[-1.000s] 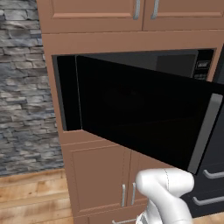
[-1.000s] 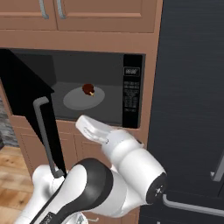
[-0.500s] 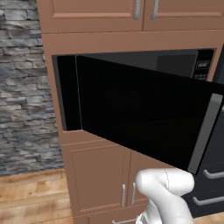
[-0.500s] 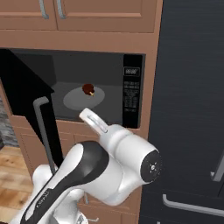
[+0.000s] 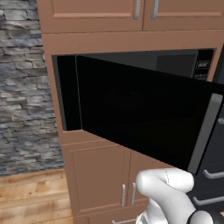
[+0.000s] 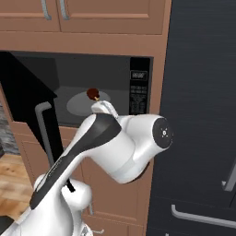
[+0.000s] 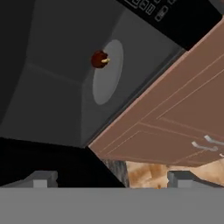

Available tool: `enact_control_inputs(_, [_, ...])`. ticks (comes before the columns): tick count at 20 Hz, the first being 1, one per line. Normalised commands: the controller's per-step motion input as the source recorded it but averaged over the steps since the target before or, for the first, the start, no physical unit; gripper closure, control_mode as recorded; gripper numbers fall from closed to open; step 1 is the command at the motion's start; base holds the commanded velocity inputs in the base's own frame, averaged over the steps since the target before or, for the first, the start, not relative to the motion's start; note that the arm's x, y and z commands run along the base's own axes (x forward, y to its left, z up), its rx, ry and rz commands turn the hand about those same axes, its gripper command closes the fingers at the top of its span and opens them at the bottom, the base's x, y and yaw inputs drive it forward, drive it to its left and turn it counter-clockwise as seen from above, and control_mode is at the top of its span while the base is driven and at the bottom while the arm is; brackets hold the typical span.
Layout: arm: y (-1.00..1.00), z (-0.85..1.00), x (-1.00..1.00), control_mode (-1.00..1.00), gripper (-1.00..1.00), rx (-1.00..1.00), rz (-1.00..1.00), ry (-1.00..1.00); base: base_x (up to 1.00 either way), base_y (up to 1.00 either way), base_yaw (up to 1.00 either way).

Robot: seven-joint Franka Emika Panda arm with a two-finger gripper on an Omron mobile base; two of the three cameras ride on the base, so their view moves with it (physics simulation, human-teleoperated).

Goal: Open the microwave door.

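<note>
We saw flat, even rendered light with no clear source and almost no cast shadows. The microwave door [image 5: 140, 113] read as a nearly featureless black slab, without glare. The cavity of the microwave [image 6: 92, 87] was dim grey, its turntable plate [image 7: 107, 72] only slightly paler. All views looked soft and low in detail, with jagged edges on the cabinet doors [image 7: 175, 118]; we noticed no edge distortion.

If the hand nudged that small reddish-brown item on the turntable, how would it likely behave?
The reddish-brown item looks rounded with a short stem, so it would probably roll. It sits loose on the flat turntable plate, which has no visible raised rim, so it might slide off. It seems small and likely light.
</note>
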Motion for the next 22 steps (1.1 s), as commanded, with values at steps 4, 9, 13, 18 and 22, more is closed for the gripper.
enact_control_inputs(4, [0.01,-0.32,0.21,-1.00,-1.00,0.02,0.00,0.18,0.00,0.00,0.00])
enact_control_inputs(9, [0.00,-0.26,0.28,-1.00,-1.00,0.06,0.01,0.19,0.00,0.00,0.00])
enact_control_inputs(13, [0.00,-0.05,0.25,-1.00,-1.00,0.15,0.00,0.23,0.00,0.00,0.00])
enact_control_inputs(18, [0.01,-0.06,0.19,-1.00,-1.00,0.16,0.00,0.20,0.00,0.00,0.00])
enact_control_inputs(22, [0.17,-0.03,0.09,-1.00,-1.00,0.12,0.00,0.18,0.00,0.00,0.00])
